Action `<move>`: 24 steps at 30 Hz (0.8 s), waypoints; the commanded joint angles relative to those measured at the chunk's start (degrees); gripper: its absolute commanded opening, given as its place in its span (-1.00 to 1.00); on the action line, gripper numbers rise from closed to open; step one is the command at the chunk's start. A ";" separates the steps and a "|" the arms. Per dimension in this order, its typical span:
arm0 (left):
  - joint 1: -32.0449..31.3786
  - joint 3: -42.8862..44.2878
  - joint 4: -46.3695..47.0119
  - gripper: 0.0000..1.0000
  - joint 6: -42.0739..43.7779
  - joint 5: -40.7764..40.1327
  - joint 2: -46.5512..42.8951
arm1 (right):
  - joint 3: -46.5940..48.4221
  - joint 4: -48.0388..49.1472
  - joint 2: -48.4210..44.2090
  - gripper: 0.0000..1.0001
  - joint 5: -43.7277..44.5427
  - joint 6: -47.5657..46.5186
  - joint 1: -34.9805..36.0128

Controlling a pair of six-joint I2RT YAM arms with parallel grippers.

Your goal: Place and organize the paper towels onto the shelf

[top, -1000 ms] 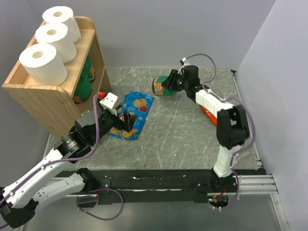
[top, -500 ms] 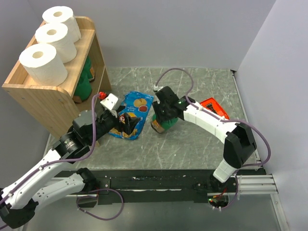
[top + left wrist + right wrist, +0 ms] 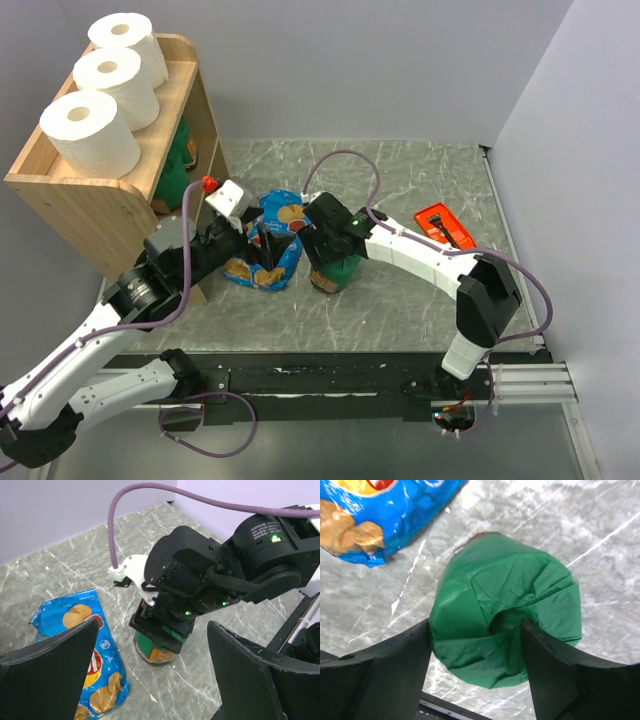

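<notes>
A dark green paper towel roll stands upright on the table beside the chip bag. My right gripper points down at a slant over it. One finger is at the roll's outer side and the other in its hollow centre, against the far side of the hole, so the jaws stand loose and open. My left gripper hovers wide open and empty, just left of the roll. The wooden shelf at the far left carries three white rolls on top, and green rolls show on a lower tier.
A blue chip bag lies flat between my left gripper and the green roll. A small red-orange object lies to the right, behind my right arm. A wall closes the right side.
My right arm has carried the green roll from the far middle of the table toward me and set it upright by the chip bag. Its jaws have loosened. My left gripper has edged slightly forward.
</notes>
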 commanded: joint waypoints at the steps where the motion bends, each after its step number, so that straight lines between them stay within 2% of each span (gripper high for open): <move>1: -0.05 5.69 -2.09 0.93 -0.32 3.23 3.39 | 2.87 -0.45 -5.60 0.58 0.25 -0.55 -0.35; 5: 0.04 9.04 -4.99 0.93 0.20 4.64 7.60 | 0.94 0.78 -10.00 0.59 -2.48 -0.29 -2.89; 10: -0.67 12.90 -8.50 0.93 1.08 1.22 13.23 | -2.92 3.59 -15.88 0.58 -9.68 0.41 -10.88; 11: -1.71 13.00 -8.34 0.93 1.69 1.21 13.94 | -3.72 4.30 -17.72 0.57 -9.69 0.85 -12.46; 12: -2.42 13.09 -8.34 0.93 2.14 -2.53 14.64 | -4.51 4.56 -18.69 0.55 -9.69 1.29 -15.70; 15: -6.54 13.09 -8.33 0.95 3.81 -8.68 18.15 | -7.50 4.74 -21.77 0.53 -10.57 2.00 -19.33; 19: -11.91 15.45 -10.44 0.96 4.60 -15.21 27.54 | -13.81 5.79 -24.94 0.53 -12.85 3.66 -26.52; 24: -13.67 18.88 -12.47 0.98 4.34 -13.56 35.91 | -21.91 9.04 -30.56 0.53 -14.17 5.59 -30.58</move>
